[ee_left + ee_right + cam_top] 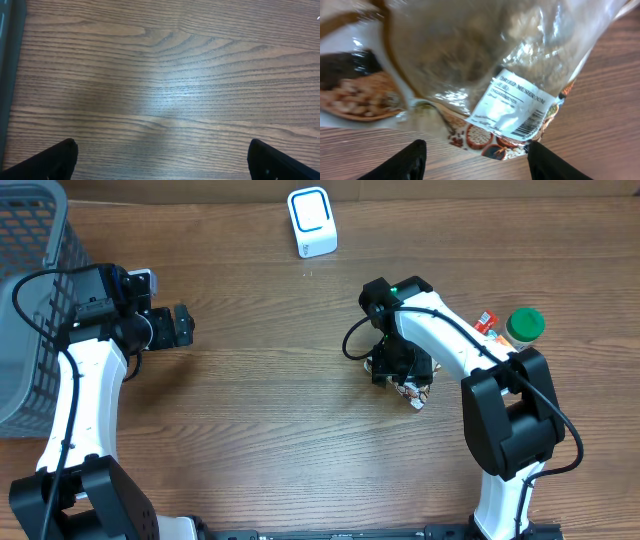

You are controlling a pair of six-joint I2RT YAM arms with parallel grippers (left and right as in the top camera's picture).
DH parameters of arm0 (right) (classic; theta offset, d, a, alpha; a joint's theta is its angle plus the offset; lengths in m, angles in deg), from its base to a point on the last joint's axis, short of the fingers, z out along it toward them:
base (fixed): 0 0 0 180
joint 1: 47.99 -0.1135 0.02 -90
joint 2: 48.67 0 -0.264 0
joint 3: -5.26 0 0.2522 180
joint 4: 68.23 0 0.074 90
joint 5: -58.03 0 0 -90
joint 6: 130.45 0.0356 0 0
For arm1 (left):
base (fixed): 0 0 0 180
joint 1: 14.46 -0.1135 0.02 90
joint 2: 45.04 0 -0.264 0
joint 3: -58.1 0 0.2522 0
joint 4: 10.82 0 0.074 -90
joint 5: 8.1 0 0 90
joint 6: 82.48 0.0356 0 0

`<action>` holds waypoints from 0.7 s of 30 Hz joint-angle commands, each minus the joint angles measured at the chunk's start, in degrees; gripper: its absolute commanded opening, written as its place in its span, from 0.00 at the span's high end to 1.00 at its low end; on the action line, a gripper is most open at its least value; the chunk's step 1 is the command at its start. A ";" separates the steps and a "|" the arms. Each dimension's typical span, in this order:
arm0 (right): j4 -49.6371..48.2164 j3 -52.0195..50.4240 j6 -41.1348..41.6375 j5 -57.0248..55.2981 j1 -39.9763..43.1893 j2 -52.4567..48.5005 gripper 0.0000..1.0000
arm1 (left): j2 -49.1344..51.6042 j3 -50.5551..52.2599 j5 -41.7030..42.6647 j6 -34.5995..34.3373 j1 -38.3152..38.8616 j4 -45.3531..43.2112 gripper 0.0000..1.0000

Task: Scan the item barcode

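The item is a clear plastic bag [470, 65] of dried goods with a printed lower edge, lying on the wooden table. Its white label carries a barcode [530, 124] facing up near the bag's bottom corner. My right gripper [476, 150] hangs just over that edge, open, its black fingertips either side of the bag's corner and gripping nothing. In the overhead view the right gripper [400, 372] covers most of the bag [416, 394]. The white and blue scanner [312, 222] stands at the back of the table. My left gripper [185, 326] is wide open over bare wood [162, 100].
A grey mesh basket [30, 300] stands at the left edge beside the left arm. A green-lidded container [524, 325] and a small red and white item [486, 322] sit at the right, next to the right arm.
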 commanded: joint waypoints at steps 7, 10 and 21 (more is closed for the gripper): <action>-5.01 2.95 4.26 3.15 3.67 4.42 0.32 | 0.31 -0.81 0.48 0.70 0.11 -0.20 0.01; -12.31 1.95 4.35 5.46 3.82 4.31 0.33 | 0.31 -0.81 0.48 0.68 0.11 -0.20 0.00; -19.93 -5.18 5.81 5.35 3.43 4.00 0.32 | 0.31 -0.81 0.48 0.70 0.11 -0.22 0.00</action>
